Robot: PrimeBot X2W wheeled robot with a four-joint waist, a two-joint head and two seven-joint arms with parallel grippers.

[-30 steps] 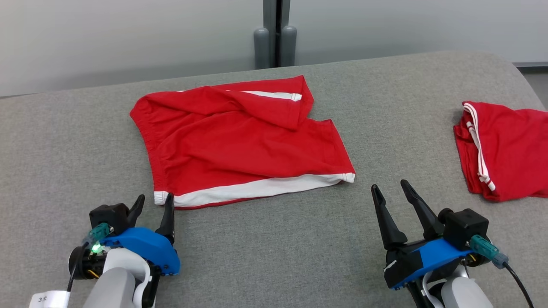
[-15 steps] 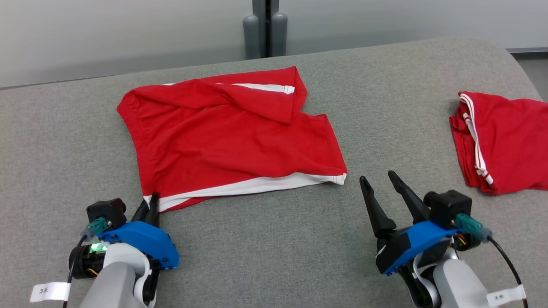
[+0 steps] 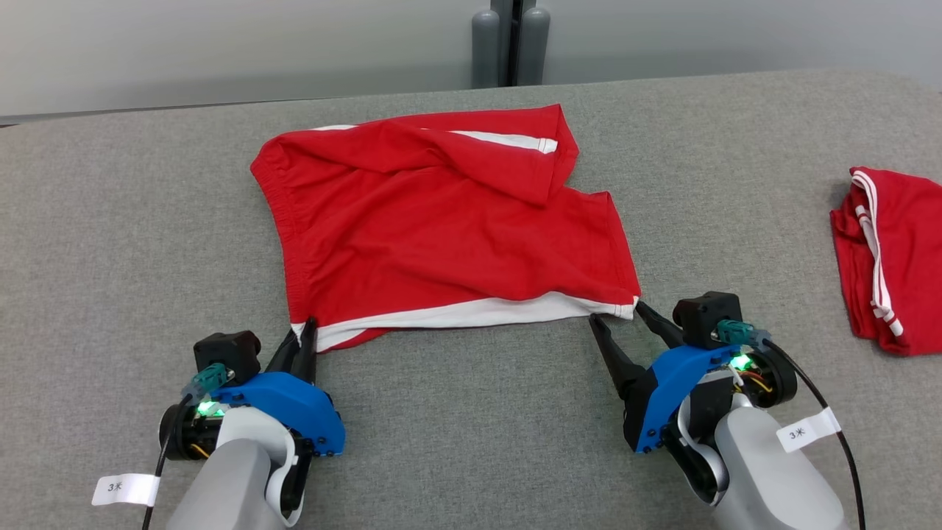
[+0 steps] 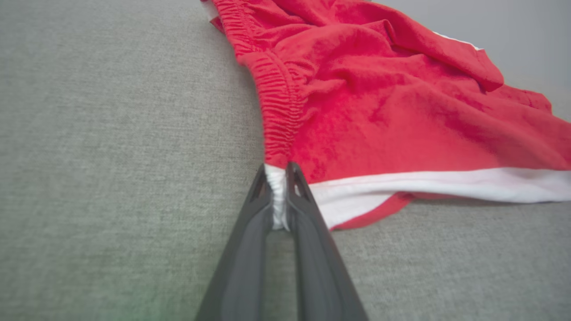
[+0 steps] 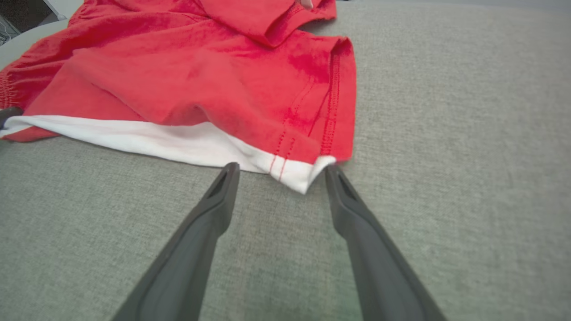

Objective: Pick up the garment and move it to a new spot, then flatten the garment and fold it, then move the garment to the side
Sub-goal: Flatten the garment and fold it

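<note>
My left hand (image 3: pixel 305 327), at seven o'clock in the head view, is pinching the near-left corner of the rumpled red cotton shorts with a white stripe (image 3: pixel 441 235), which lie mid-counter on the grey fabric-covered counter (image 3: pixel 110 221). My right hand (image 3: pixel 617 314), at four o'clock, is spread at their near-right corner. Another red garment (image 3: pixel 887 258) lies at three o'clock.

In the left wrist view, my left hand (image 4: pixel 277 169) clamps the white waistband end of the shorts (image 4: pixel 401 125).

In the right wrist view, my right hand (image 5: pixel 282 168) stands wide, with the shorts' (image 5: pixel 200 80) white corner between its fingertips.

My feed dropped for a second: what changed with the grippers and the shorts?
The left gripper closed on the near left corner of the shorts. The right gripper moved left and down to the near right corner, jaws open around it. The shorts and the other red garment at the right lie as before.
</note>
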